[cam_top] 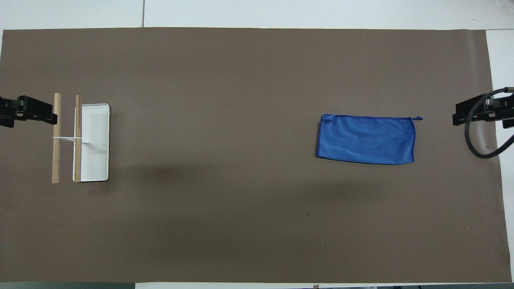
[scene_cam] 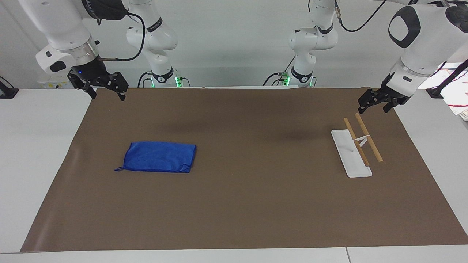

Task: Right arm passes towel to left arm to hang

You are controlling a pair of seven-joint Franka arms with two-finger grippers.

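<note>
The right gripper [scene_cam: 106, 90] hangs with jaws wide and holding nothing over the middle part of the brown mat's [scene_cam: 237, 204] edge at its own end; the left gripper [scene_cam: 373, 104] likewise, wide and bare, just above the two-bar towel rack [scene_cam: 356, 148]. Farther out, the folded blue towel [scene_cam: 159, 157] lies flat toward the right arm's edge

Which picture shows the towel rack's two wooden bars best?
The overhead view: the rack shows both bars side by side, full length, over its white base. The facing view shows the rack slantwise, one bar crossing the base.
</note>
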